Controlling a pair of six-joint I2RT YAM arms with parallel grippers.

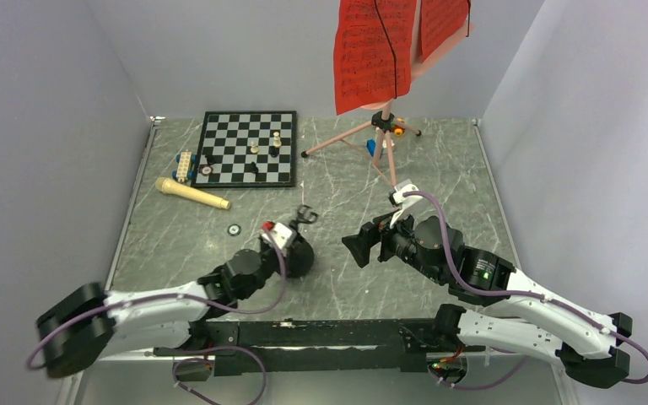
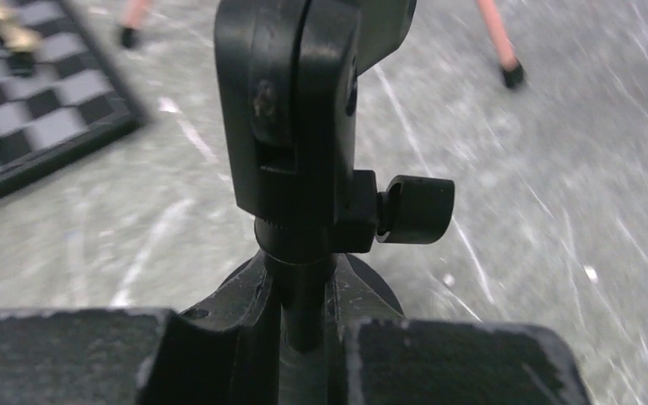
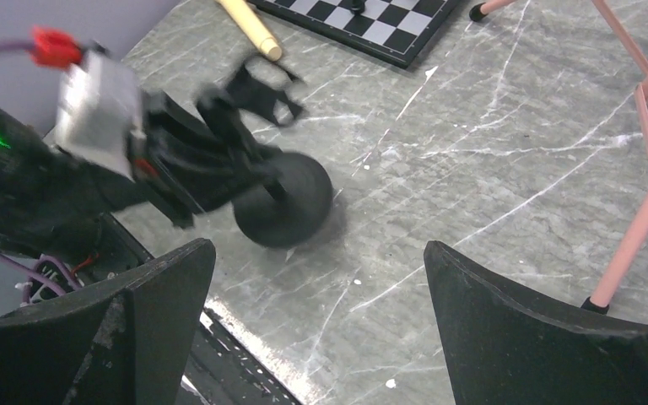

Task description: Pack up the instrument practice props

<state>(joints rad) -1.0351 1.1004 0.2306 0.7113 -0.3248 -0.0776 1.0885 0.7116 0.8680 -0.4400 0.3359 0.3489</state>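
One left gripper [image 2: 304, 342], low in the left wrist view, is clamped on the thin post of the one black mic stand [image 2: 291, 126]. Its round base [image 3: 285, 202] sits tilted at centre-left of the right wrist view. One cream microphone [image 1: 192, 193] lies apart at the left of the top view, below the one chessboard [image 1: 249, 148]. One pink music stand [image 1: 363, 135] with three legs rises at upper centre, carrying two red sheets [image 1: 371, 55]. The right gripper [image 3: 321, 291] hangs wide open, holding nothing.
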